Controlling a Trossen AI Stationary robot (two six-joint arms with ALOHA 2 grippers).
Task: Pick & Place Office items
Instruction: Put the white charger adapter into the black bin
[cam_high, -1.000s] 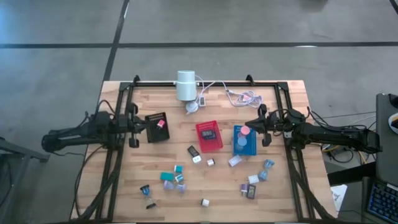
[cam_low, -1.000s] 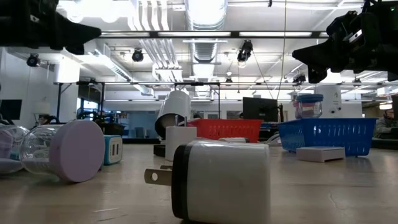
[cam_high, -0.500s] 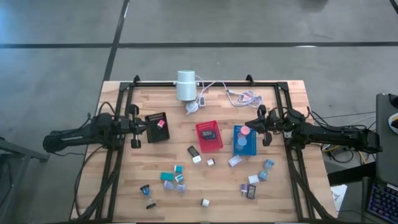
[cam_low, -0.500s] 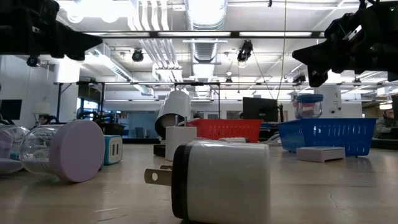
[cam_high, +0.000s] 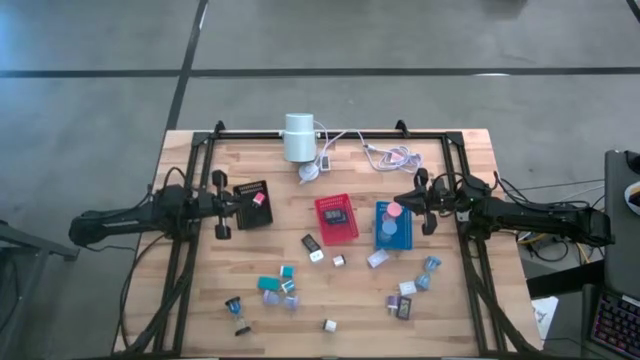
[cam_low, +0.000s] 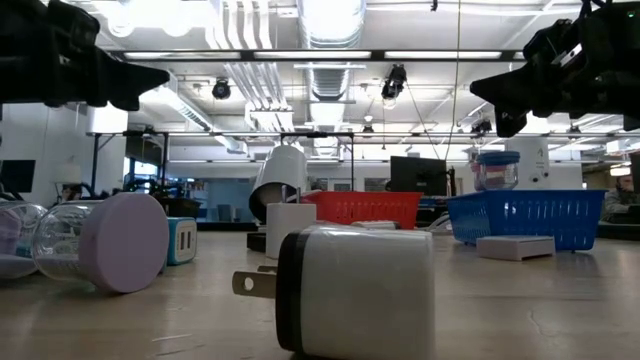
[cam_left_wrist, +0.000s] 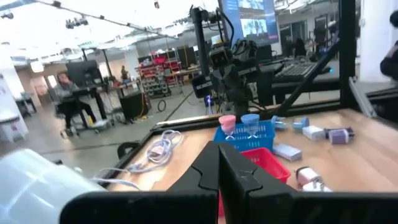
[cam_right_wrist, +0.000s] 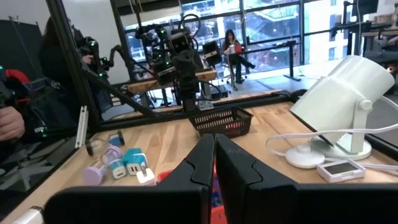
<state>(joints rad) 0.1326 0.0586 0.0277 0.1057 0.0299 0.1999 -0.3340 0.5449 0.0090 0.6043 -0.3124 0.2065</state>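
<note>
Small office items lie scattered on the near half of the wooden table: teal blocks (cam_high: 268, 283), a white plug (cam_high: 316, 255) and a grey-black cluster (cam_high: 404, 303). The low view shows a white charger (cam_low: 350, 290) and a lilac-lidded clear jar (cam_low: 100, 242) close up. A black tray (cam_high: 252, 203) holds a pink piece, a red tray (cam_high: 336, 218) a dark piece, and a blue tray (cam_high: 393, 228) pink and blue discs. My left gripper (cam_high: 236, 204) is shut, level, at the black tray's left edge. My right gripper (cam_high: 402, 205) is shut, level, above the blue tray's right side. Neither holds anything.
A white cylinder (cam_high: 299, 137) with a round base and white cables (cam_high: 390, 155) stands at the table's far edge. Black frame rails (cam_high: 200, 180) run along both sides and the back. Bare wood (cam_high: 350, 300) lies between the loose pieces. A person's hand (cam_right_wrist: 9, 124) shows beyond the table.
My left gripper has sunk a little and edged toward the table's right, nearer the black tray, staying level and shut. The right arm and all pieces have kept still.
</note>
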